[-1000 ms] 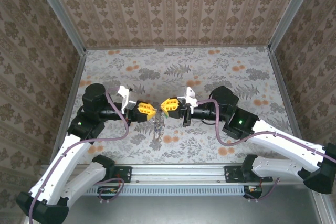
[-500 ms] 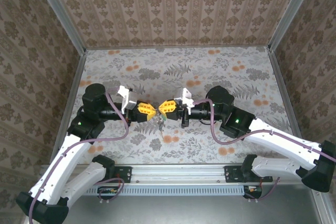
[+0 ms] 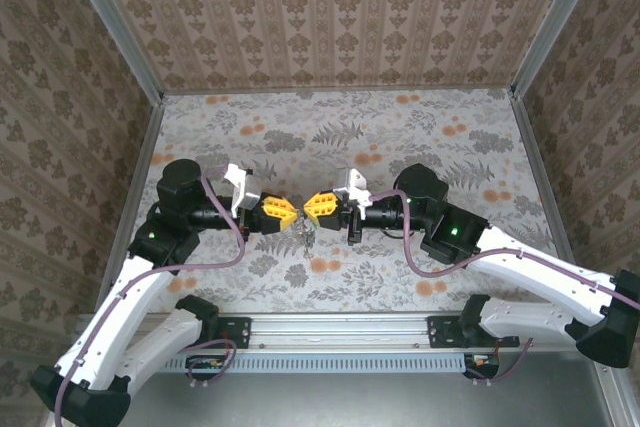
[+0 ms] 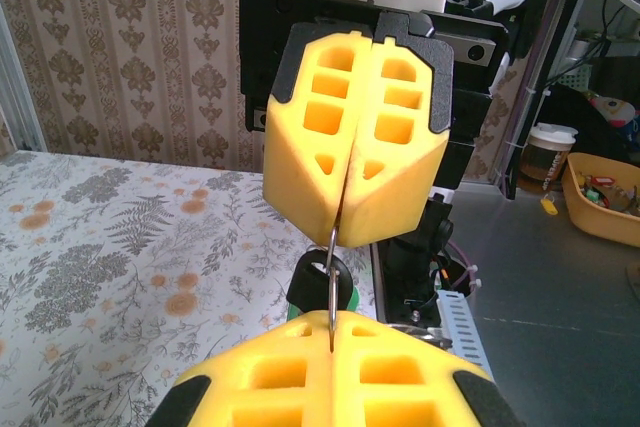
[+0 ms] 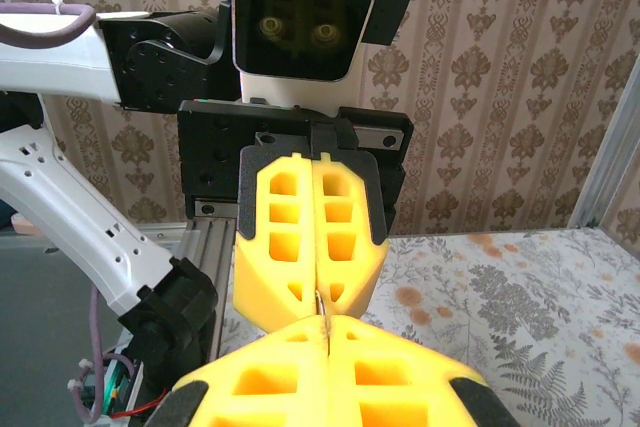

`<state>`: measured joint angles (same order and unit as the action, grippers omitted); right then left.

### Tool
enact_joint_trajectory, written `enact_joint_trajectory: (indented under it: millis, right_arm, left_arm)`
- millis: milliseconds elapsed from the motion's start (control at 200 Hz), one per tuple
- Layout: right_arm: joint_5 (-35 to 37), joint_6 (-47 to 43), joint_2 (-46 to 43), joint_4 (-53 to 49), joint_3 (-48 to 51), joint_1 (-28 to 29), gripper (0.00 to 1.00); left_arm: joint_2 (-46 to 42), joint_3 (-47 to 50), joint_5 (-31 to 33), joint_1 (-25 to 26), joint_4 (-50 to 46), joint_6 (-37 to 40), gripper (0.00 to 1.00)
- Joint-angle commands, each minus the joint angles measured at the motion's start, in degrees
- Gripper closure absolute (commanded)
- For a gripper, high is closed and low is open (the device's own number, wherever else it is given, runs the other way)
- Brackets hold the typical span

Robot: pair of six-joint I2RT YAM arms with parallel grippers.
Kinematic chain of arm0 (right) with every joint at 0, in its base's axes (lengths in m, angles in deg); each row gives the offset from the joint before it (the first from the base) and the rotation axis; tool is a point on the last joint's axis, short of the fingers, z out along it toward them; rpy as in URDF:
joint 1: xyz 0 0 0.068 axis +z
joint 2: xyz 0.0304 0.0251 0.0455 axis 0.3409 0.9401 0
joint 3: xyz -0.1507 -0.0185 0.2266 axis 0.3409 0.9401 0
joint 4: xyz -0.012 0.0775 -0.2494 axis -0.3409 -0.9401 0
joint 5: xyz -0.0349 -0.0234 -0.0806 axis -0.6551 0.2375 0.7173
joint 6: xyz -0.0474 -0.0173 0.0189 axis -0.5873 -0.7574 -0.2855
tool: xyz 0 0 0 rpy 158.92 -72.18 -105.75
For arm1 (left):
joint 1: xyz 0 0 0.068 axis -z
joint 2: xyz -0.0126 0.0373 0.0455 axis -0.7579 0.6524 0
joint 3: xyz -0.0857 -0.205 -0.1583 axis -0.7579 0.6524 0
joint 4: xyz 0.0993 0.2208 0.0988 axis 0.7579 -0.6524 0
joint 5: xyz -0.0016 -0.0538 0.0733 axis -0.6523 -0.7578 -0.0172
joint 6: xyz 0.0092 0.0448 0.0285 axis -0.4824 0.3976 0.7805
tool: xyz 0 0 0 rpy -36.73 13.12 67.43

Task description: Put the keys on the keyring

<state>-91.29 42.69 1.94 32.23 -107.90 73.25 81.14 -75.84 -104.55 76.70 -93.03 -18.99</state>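
Observation:
My left gripper (image 3: pixel 292 214) and right gripper (image 3: pixel 309 209) meet tip to tip above the middle of the table, both shut. Between them is the keyring (image 4: pixel 331 272), a thin grey metal loop seen edge-on, with one side pinched in the left gripper (image 4: pixel 333 319) and the other in the right gripper (image 4: pixel 344 235). The keys (image 3: pixel 304 236) hang from the ring just below the tips, among them a black-headed one (image 4: pixel 308 285) and a green-headed one (image 4: pixel 347 298). In the right wrist view only a sliver of the keyring (image 5: pixel 321 305) shows between the right gripper (image 5: pixel 326 325) and the left gripper (image 5: pixel 318 293).
A floral cloth (image 3: pixel 420 137) covers the table, and patterned walls (image 3: pixel 330 17) stand at the back and sides. The metal rail (image 3: pixel 340 327) with both arm bases runs along the near edge. Off the table, a cup (image 4: pixel 548 142) and a yellow bin (image 4: pixel 605 197) are visible.
The right gripper has moved only slightly, staying at the left gripper's tips. The hanging keys have drawn in closer under the two tips.

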Motion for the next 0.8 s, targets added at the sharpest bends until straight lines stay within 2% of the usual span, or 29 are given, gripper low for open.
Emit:
enact_joint_trajectory:
  millis: [0,795]
  right_arm:
    - [-0.41,-0.36,-1.23,0.63,-0.61,0.38,1.0]
    - [-0.37,0.0,-0.72,1.27,-0.68,0.38,1.0]
  left_arm:
    - [-0.26,-2.24,-1.37,0.35,-0.11,1.31,1.0]
    - [-0.38,-2.35,-1.52,0.36,-0.14,1.32,1.0]
